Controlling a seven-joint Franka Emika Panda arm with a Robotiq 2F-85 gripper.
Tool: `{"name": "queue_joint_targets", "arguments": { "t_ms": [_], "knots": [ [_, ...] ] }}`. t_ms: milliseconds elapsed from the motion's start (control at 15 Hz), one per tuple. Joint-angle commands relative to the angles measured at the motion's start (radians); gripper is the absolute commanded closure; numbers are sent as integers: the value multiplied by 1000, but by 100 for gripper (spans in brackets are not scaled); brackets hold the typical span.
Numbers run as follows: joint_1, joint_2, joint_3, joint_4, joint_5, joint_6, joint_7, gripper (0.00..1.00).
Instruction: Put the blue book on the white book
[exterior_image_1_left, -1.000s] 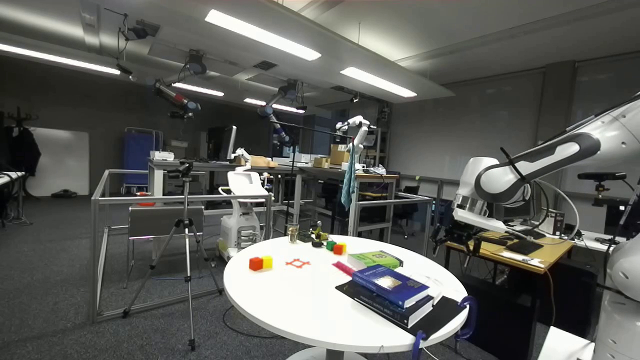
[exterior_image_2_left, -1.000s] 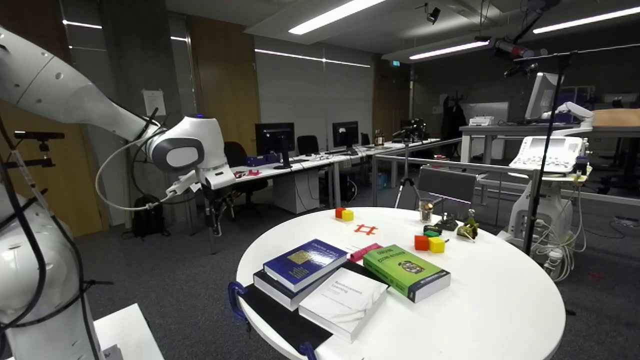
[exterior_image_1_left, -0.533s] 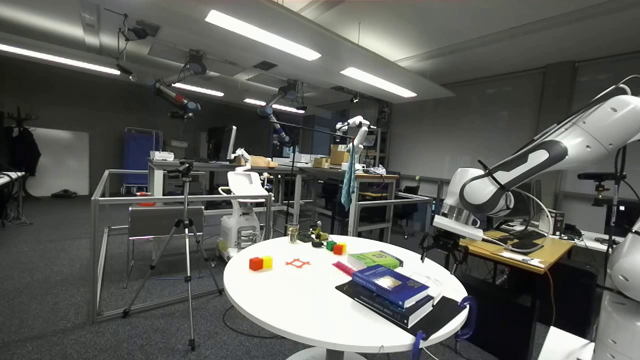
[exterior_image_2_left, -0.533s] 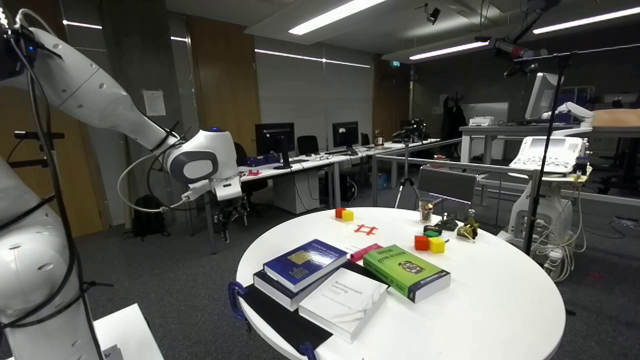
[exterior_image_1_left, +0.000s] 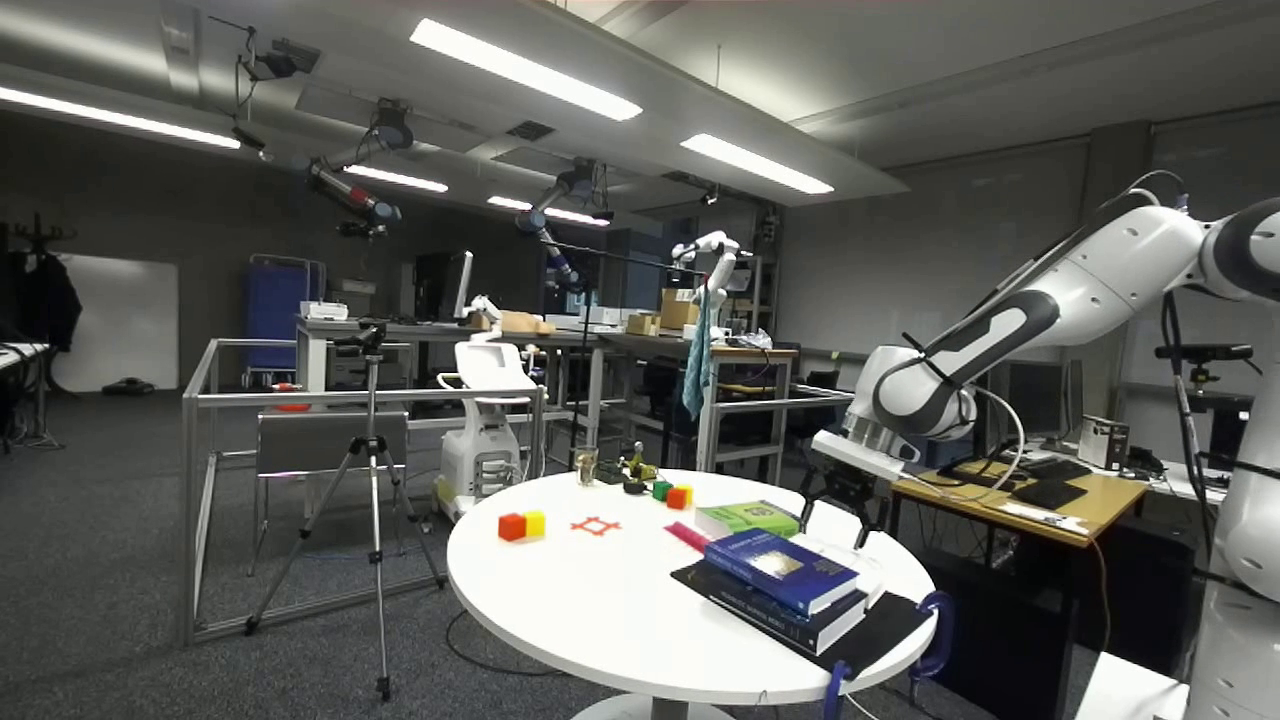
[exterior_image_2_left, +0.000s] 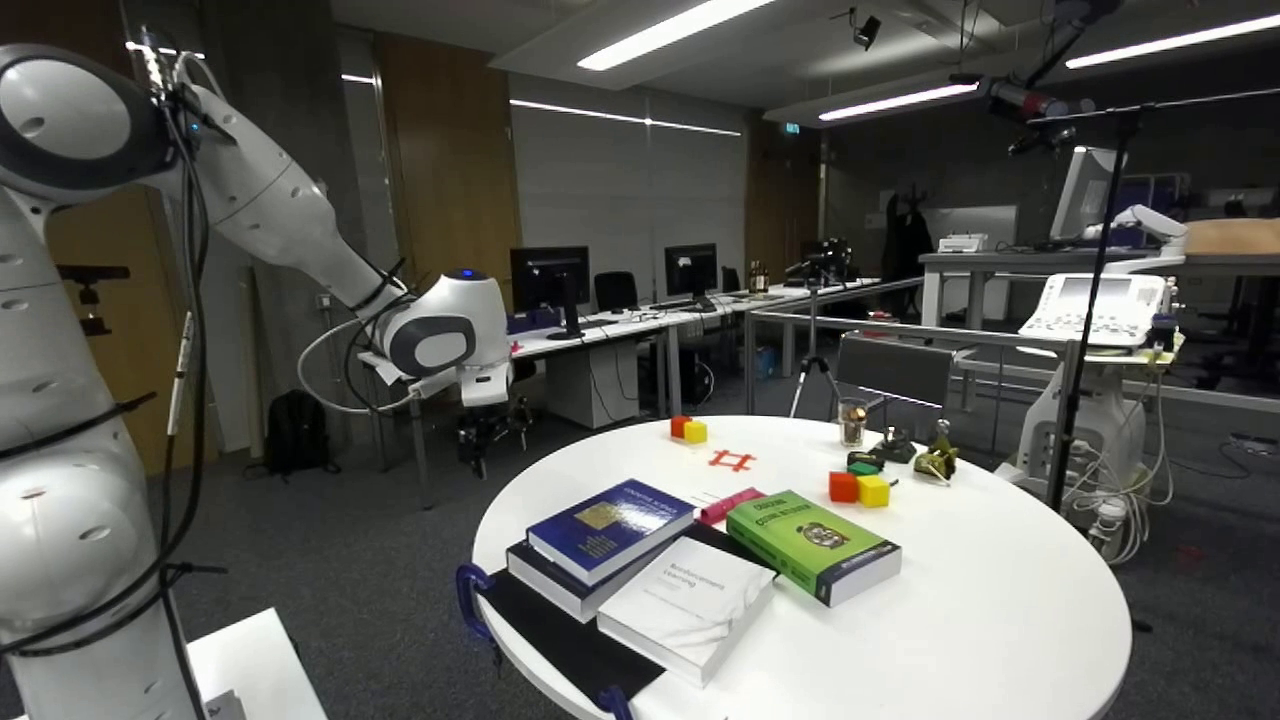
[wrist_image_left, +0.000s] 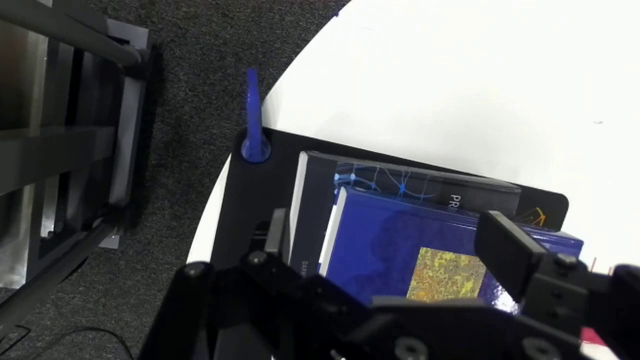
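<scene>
The gripper (wrist_image_left: 387, 230) hangs in the air with its two fingers (wrist_image_left: 505, 255) spread well apart; in an exterior view, floor (exterior_image_2_left: 350, 560) shows between it and the rim of the round white table (exterior_image_2_left: 1010, 590). Seen from the wrist, much of the blue book (wrist_image_left: 390, 240) shows lower down in the gap between the fingers, a gold square on its cover. It rests flat on a dark book (wrist_image_left: 320, 195), set a little to one side, so that a strip of the dark cover with light blue lines shows past its edge. Under the pair lies a black mat (wrist_image_left: 250, 195), with a blue clamp (wrist_image_left: 254, 115) on it at the table's edge near the dark book and a second clamp (exterior_image_2_left: 614, 700) near the white book (exterior_image_2_left: 690, 605). That white book lies flat just beside the stack, partly on the mat; whether it touches the dark book I cannot tell. On its other side is a green book (exterior_image_2_left: 812, 545), with a pink item (exterior_image_2_left: 730, 504) by one corner. Farther across the table a red block (exterior_image_2_left: 678, 427) sits next to a yellow block (exterior_image_2_left: 695, 431), near a flat red frame (exterior_image_2_left: 733, 461). Another red block (exterior_image_2_left: 843, 487) and another yellow block (exterior_image_2_left: 873, 490) stand beside a green block (exterior_image_2_left: 863, 467), with a gold-coloured item (exterior_image_2_left: 936, 463) and a glass (exterior_image_2_left: 852, 424) nearer the rim
</scene>
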Motion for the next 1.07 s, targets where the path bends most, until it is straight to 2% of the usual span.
{"name": "queue_joint_targets", "arguments": {
  "t_ms": [0,267,1000],
  "knots": [
    [34,116,-28,89,-14,60,96,0],
    [66,228,-53,151,-17,136,132,0],
    [134,462,-105,388,2,140,147,0]
  ]
}}
